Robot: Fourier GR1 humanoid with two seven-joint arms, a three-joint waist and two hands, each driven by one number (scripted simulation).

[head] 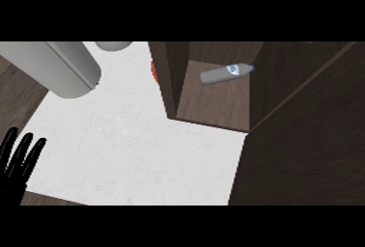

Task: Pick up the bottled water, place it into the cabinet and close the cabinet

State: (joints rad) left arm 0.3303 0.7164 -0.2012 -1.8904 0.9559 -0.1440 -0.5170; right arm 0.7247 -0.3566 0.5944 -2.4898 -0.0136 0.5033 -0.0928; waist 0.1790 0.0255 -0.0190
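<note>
Cabinet [214,103] at upper right stands open above the white bench [135,144], bottled water [225,73] lying on its side on the shelf, judged light, smooth and rigid, best gripped mid-body; left hand [18,161] at lower left rests with fingers straight, empty.

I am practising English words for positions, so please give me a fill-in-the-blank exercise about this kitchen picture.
1. The clear plastic water bottle lies on its ____ inside the dark wooden cabinet.
2. The cabinet's dark wooden door stands ____.
3. The black left hand rests with straight fingers at the view's ____ edge.

Missing words: side; open; left
</note>
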